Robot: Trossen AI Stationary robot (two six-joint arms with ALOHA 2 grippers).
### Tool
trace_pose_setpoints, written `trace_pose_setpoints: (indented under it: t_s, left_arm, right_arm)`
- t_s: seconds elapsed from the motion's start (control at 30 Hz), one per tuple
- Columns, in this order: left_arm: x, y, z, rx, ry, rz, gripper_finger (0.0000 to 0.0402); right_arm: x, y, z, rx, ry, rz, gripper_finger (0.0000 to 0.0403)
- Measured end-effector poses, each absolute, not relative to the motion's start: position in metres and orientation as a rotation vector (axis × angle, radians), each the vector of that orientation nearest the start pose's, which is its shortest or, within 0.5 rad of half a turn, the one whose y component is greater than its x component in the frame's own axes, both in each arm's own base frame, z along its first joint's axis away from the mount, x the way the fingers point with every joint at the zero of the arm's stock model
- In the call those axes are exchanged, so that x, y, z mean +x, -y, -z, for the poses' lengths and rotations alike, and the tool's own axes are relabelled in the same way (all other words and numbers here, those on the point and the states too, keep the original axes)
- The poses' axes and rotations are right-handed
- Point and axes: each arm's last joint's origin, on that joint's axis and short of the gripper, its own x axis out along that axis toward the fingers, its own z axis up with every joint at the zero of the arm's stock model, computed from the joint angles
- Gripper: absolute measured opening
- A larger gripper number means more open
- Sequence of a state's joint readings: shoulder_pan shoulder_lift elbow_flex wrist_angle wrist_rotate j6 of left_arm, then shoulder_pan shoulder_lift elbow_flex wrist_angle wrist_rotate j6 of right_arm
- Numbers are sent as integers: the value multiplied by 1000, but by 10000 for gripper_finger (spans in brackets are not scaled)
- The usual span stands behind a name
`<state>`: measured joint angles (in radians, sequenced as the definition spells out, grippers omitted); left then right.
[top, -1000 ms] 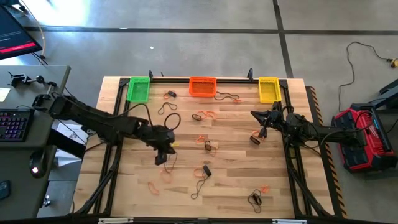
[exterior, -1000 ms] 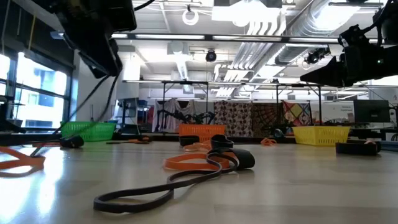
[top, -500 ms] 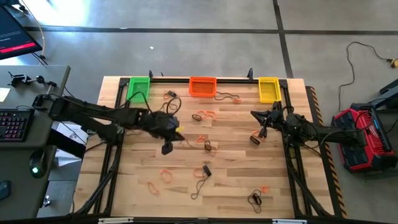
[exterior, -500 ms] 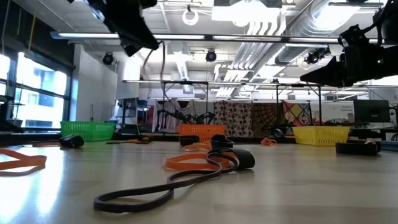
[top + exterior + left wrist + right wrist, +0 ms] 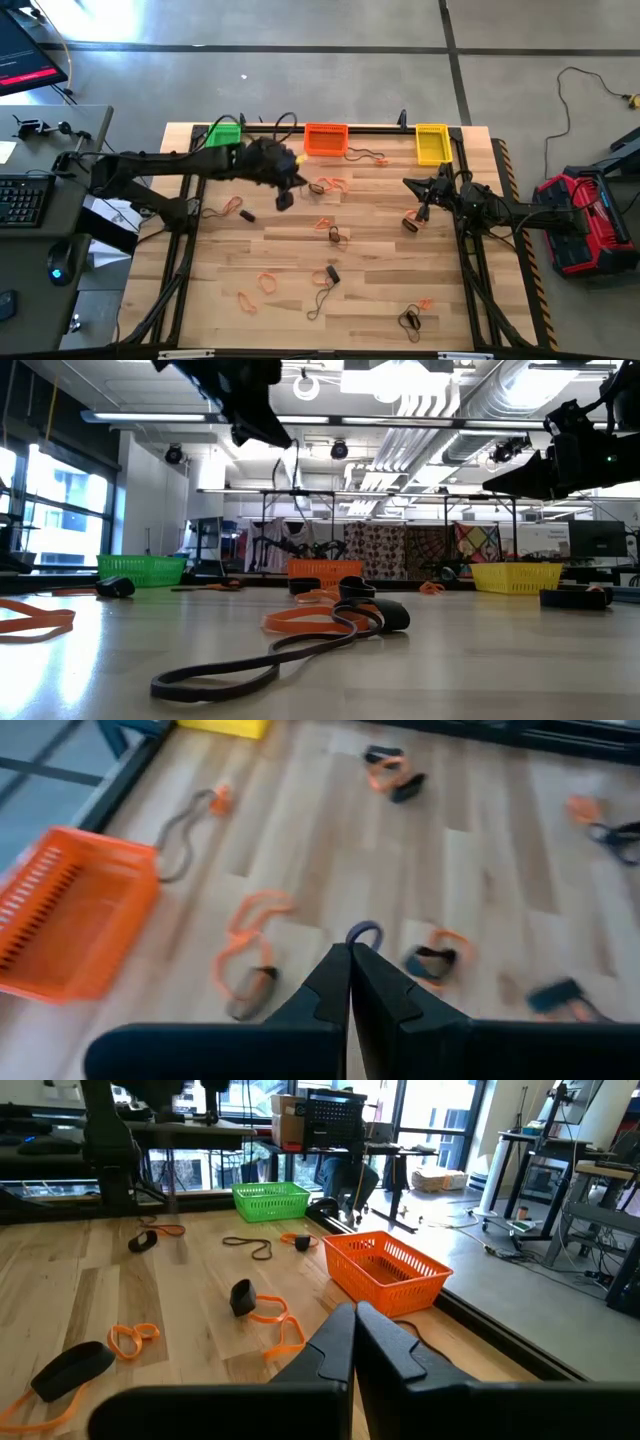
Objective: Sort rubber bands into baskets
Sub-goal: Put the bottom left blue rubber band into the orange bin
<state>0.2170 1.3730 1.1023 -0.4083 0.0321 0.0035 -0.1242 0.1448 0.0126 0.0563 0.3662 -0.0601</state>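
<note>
My left gripper [image 5: 285, 198] hangs shut above the table, a little nearer than the orange basket [image 5: 326, 139] and to its left. A dark rubber band loop [image 5: 363, 932] shows at its fingertips. The green basket [image 5: 222, 142] and the yellow basket [image 5: 431, 144] stand along the far edge with the orange one. Several orange and dark rubber bands [image 5: 330, 186] lie flat on the wood. My right gripper [image 5: 407, 183] waits shut and level at the right, holding nothing. My left gripper pinches the dark rubber band between its shut fingertips [image 5: 340, 970]. A long stretch of it hangs down below them. The fingers slant downward. The band is lifted clear of the table.
More bands lie at the middle [image 5: 328, 230], near the front edge [image 5: 410, 320] and front left [image 5: 265, 283]. One black-and-orange band [image 5: 410, 222] lies close under the right arm. A black frame [image 5: 380, 127] runs along the far edge behind the baskets.
My left gripper has risen and swung from the table's middle left toward the far edge and to the right, closing on the orange basket, and has stayed shut. The right arm has kept still.
</note>
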Motion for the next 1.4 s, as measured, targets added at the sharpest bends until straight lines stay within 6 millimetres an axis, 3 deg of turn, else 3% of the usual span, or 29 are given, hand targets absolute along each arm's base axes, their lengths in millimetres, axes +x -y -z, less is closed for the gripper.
trace_pose_setpoints:
  t_s: [0.67,0.9,1.17,1.4]
  left_arm:
    - [333,-197,-288,-7,-717,-404,0]
    - [347,-238,-275,0,-733,-453,0]
    - [351,-280,-246,-23,-772,-508,0]
    - [350,-297,-226,-5,-804,-510,0]
  right_arm:
    - [102,23,-162,-68,-90,488,0]
    - [102,23,-162,-68,-91,488,0]
    - [102,23,-162,-68,-90,488,0]
    - [102,23,-162,-68,-91,488,0]
